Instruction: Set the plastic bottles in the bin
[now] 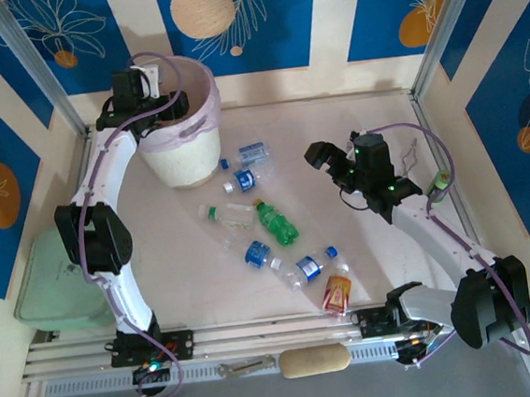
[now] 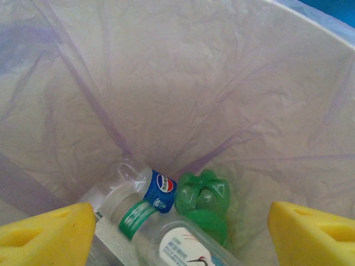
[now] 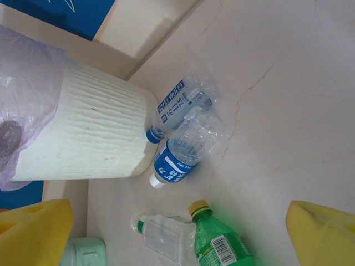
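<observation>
Jaws gape empty on the left gripper (image 2: pixel 180 230), over bottles (image 2: pixel 202 202) in the bin (image 2: pixel 222 83). Likewise the right gripper (image 3: pixel 178 230), above the table (image 3: pixel 277 111).

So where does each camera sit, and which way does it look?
Top external: overhead behind the robot, looking down at the table; both arms show.
Left wrist: on the left end effector, looking into the bin; yellow fingertips show.
Right wrist: on the right end effector, facing bin and loose bottles; yellow fingertips show.
All share the bin.
</observation>
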{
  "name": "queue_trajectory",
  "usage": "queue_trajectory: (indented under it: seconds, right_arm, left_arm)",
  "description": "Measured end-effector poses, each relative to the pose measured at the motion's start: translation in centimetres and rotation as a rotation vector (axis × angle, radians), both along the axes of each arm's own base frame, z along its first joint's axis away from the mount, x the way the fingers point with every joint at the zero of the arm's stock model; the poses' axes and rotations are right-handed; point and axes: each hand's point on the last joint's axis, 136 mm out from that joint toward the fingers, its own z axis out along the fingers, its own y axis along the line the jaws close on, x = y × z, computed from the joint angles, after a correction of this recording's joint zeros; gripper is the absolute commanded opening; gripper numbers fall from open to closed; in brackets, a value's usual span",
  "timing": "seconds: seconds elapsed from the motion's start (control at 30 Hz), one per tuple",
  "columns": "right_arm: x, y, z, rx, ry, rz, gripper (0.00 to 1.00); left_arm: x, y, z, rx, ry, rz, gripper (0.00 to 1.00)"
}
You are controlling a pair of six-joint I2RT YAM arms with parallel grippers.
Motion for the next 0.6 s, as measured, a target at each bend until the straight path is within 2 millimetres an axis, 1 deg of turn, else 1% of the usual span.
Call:
queue_trajectory:
  seconds: [0.03, 0.13, 0.17, 0.23, 0.33, 0.43, 0.53, 0.6]
  right_arm:
    - [0.0, 0.1, -0.1, -0.001, 0.002, 0.002, 0.99]
    - [-0.2, 0.2, -0.8, -0.011, 0.031, 0.006, 0.99]
    - [-0.3, 0.2, -1.2, -0.021, 0.053, 0.006, 0.99]
    - [-0.6, 0.2, -1.8, -0.049, 0.097, 0.007, 0.99]
    - [-1.5, 0.3, -2.2, -0.104, 0.15, 0.02, 0.99]
    - [-3.0, 0.6, -2.9, -0.17, 0.207, 0.05, 0.99]
    - [-5.5, 0.9, -4.7, -0.248, 0.296, 0.091, 1.0]
    - [-7.7, 0.8, -6.1, -0.307, 0.376, 0.118, 1.0]
  left_arm:
    - [0.0, 0.0, 0.0, 0.0, 0.0, 0.0, 0.83]
    - [0.0, -0.1, 0.0, -0.009, 0.003, 0.001, 0.94]
    - [0.0, -0.1, 0.0, -0.014, 0.004, 0.0, 0.99]
    - [-0.3, -0.3, 0.1, -0.028, 0.006, -0.005, 1.0]
    - [-1.3, -0.6, 0.7, -0.057, 0.008, -0.019, 1.0]
    - [-2.9, -1.3, 2.3, -0.093, -0.018, -0.04, 1.0]
    - [-5.1, -2.6, 4.9, -0.127, -0.078, -0.072, 1.0]
    - [-6.9, -4.2, 6.4, -0.148, -0.122, -0.111, 1.0]
